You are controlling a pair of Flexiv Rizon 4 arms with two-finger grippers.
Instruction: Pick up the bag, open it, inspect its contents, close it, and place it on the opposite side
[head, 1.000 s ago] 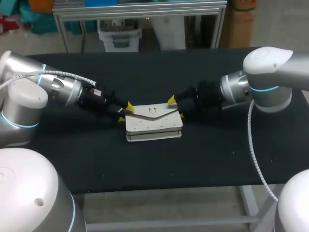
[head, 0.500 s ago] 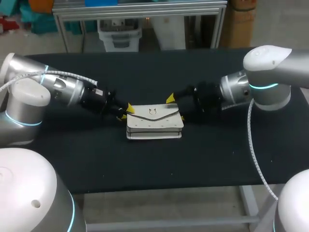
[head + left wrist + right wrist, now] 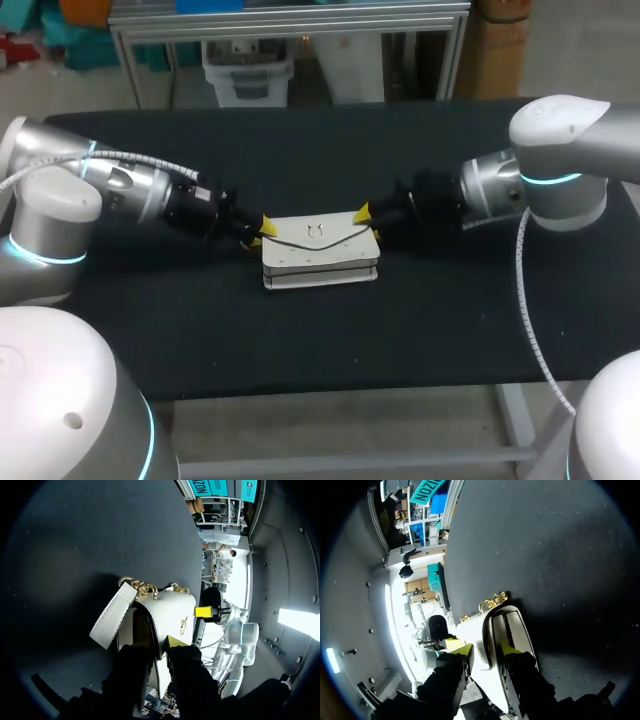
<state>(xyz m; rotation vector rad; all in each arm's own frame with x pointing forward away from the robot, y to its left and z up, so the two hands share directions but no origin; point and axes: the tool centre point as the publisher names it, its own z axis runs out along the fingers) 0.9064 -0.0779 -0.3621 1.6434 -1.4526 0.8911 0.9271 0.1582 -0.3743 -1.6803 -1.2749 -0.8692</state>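
Note:
A white flap bag (image 3: 320,250) with a gold clasp lies flat in the middle of the black table (image 3: 400,330). My left gripper (image 3: 257,233) is at its left end and my right gripper (image 3: 366,222) at its right end. In the left wrist view the left gripper (image 3: 159,642) is shut on the bag (image 3: 172,610): one finger sits inside the opening and the other on the flap. The white strap (image 3: 112,616) and gold chain (image 3: 145,586) lie ahead of it. In the right wrist view the right gripper (image 3: 485,649) is shut on the bag's (image 3: 512,625) end wall.
The black table's front edge (image 3: 330,392) runs below the bag. Dark bare cloth (image 3: 300,150) surrounds the bag on all sides. Both arms lie low over the table, one on each side of the bag.
Both grippers have closed on the bag's ends. The right gripper's upper finger came down onto the bag. The bag shifted slightly on the table.

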